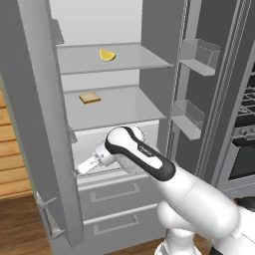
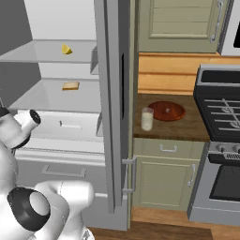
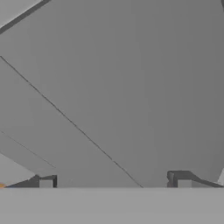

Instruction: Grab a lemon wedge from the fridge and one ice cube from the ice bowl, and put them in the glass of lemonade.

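Note:
The fridge [image 1: 30, 124] stands with its doors open, showing pale grey shelves. On the top shelf lies the yellow lemon wedge [image 1: 106, 55] [image 2: 67, 49]. My gripper [image 1: 80, 168] hangs low at the fridge's lower left, well below the wedge, and points toward the left door. In the hand view its fingertips [image 3: 46, 183] stand wide apart against the grey door panel, open and with nothing between them. On the wooden counter right of the fridge stand the glass of lemonade [image 2: 147, 119] and, just behind it, the dark reddish-brown ice bowl [image 2: 166, 111].
A flat tan slice [image 1: 89, 97] [image 2: 71, 86] lies on the middle shelf. Two drawers [image 1: 114, 191] sit under the shelves. Door bins [image 1: 199, 56] line the right door. The right fridge door [image 2: 112, 93] stands between the shelves and the counter. A stove [image 2: 220, 112] is at the far right.

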